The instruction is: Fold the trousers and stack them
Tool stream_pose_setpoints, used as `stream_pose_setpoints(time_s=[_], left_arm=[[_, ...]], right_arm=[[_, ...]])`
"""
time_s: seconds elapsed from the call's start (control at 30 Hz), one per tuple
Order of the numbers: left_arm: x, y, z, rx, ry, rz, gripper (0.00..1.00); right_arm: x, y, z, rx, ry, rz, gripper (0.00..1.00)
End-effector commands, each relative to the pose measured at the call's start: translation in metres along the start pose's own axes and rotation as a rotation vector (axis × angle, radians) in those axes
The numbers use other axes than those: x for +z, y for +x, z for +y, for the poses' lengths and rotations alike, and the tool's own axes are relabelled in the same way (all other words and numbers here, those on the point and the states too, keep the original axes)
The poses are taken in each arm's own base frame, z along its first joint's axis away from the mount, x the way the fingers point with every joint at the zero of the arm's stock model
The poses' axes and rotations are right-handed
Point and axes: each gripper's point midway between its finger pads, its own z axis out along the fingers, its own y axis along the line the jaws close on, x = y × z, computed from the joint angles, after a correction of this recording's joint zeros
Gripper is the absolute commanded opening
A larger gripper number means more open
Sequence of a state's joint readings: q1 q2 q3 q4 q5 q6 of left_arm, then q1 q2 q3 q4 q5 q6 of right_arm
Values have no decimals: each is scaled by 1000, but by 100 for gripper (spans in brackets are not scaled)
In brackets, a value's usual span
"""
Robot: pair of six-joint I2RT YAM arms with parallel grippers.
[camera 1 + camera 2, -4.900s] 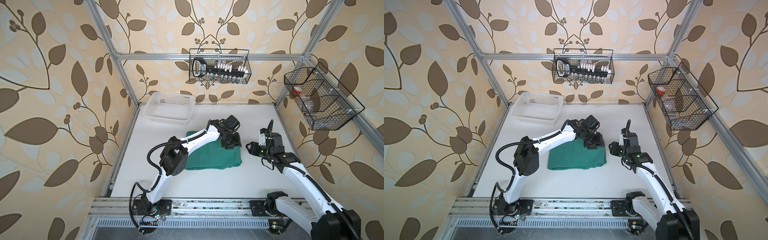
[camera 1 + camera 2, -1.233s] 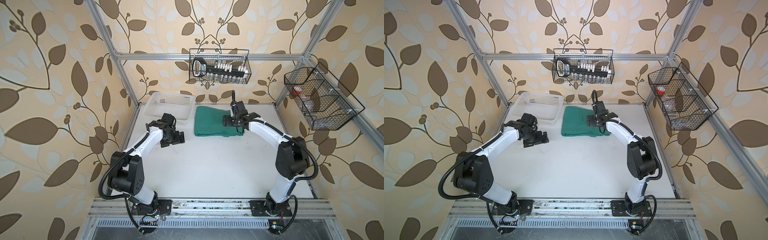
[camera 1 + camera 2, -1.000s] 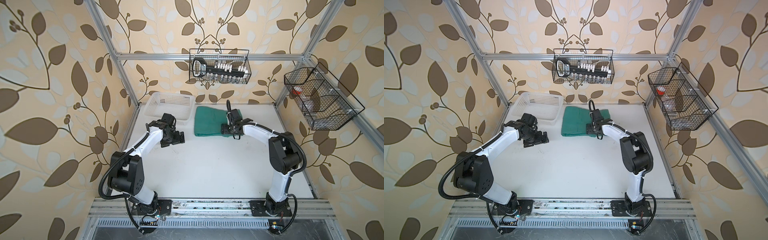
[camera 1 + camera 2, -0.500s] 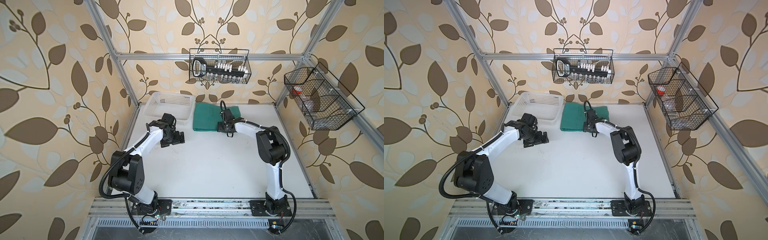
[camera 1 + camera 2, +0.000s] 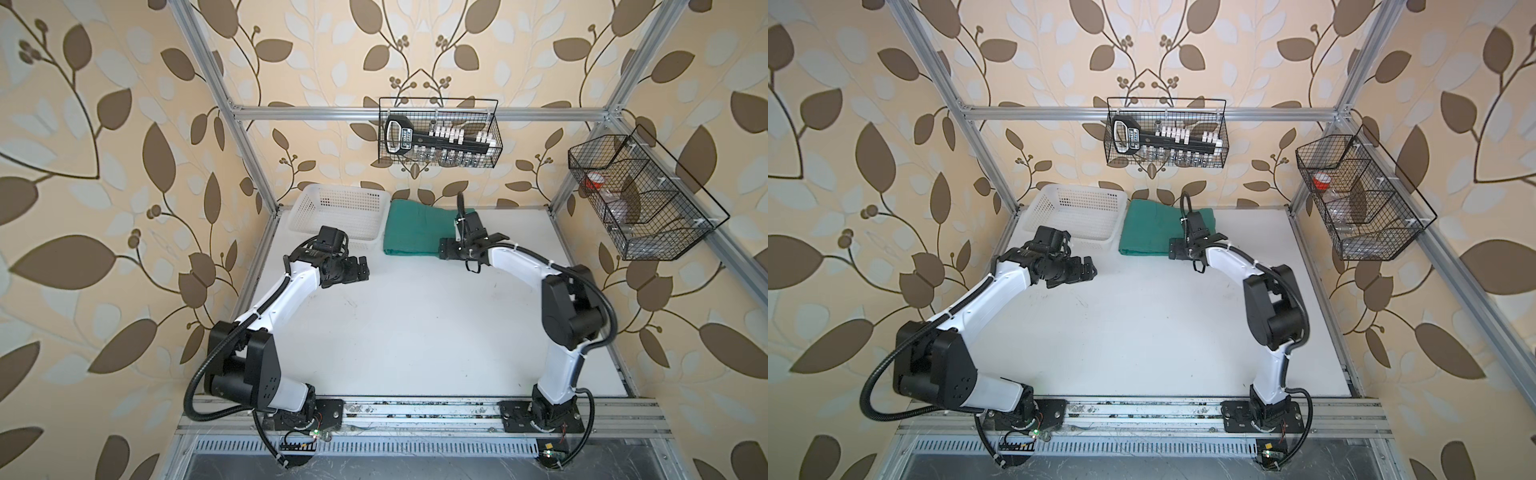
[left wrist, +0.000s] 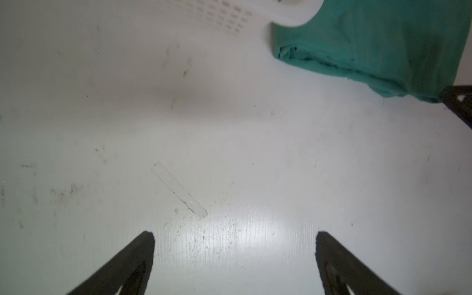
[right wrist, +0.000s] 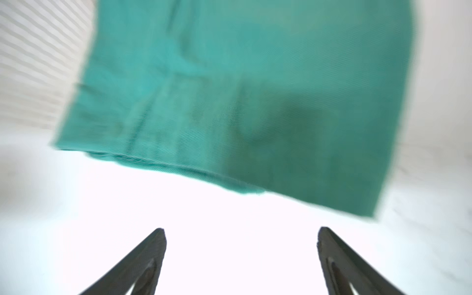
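At the 5 o'clock corner of the trousers, the right gripper is held with its fingers spread apart and nothing between them. In the right wrist view that gripper is seen over bare table, just short of the cloth's near edge. About half a second ago it was pressed on the cloth slightly further toward 9 o'clock, and the right elbow has since been swung outward.

The left gripper is likewise held wide apart and empty over the table at about 8 o'clock of the trousers. It has been moved slightly over the last second.

The trousers have been carried from the middle of the table, where they lay some seconds ago, to its 12 o'clock edge. Within the last second they have been nudged slightly closer to the back wall. They now lie just beside the basket, which is set at 11 o'clock; whether the two touch cannot be told.

The trousers are folded into a flat, roughly rectangular bundle of teal-green woven cloth. A fine twill weave and stacked layers are shown along the near edge. The basket is of white plastic, pierced with rows of small slots. The table is smooth, white and lightly scuffed.
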State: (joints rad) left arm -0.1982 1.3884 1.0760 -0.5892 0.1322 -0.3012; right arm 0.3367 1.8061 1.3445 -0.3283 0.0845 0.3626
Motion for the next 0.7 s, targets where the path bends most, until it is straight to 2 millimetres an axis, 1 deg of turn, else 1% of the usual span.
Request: stream_pose_setpoints(time_s=[0.0,0.07,0.1,0.17,0.2,0.27,0.3,0.33,0.37,0.4,0.47,0.53,0.57,0.6,0.63,0.67], left_arm=[[-14,-27,27,-10,-89,-212,99],[-13,-35,42,-43,-135,-321,99],[-11,-36,49,-48,-162,-345,99],[-7,-36,65,-45,-233,-398,99],[-7,-36,74,-44,-272,-437,99],[-8,-35,86,-11,-320,-511,99],[-8,-34,91,-1,-343,-532,99],[-9,-33,96,15,-359,-551,99],[-7,-31,96,40,-352,-569,99],[-5,-28,99,58,-353,-582,99],[1,-23,107,94,-351,-591,99],[9,-18,118,105,-352,-591,99],[12,-19,122,84,-332,-599,99],[16,-21,119,80,-290,-610,99],[21,-23,121,95,-295,-593,99],[26,-25,123,107,-301,-581,99]], right_arm=[[-37,-4,-34,28,-4,-87,98],[-55,4,-57,31,8,-159,100],[-63,6,-68,38,21,-185,100],[-81,9,-99,46,93,-245,100],[-89,9,-110,33,127,-280,100],[-102,17,-134,20,182,-350,100],[-105,20,-141,2,199,-387,100],[-108,28,-150,-13,234,-422,100],[-109,35,-156,-22,262,-451,100],[-111,39,-162,-31,292,-491,100],[-111,48,-170,-41,333,-552,100],[-107,60,-172,-69,335,-583,100],[-106,66,-174,-54,340,-614,100],[-105,69,-176,-49,337,-634,100],[-104,70,-176,-40,321,-616,100],[-105,70,-172,-37,284,-643,100]])
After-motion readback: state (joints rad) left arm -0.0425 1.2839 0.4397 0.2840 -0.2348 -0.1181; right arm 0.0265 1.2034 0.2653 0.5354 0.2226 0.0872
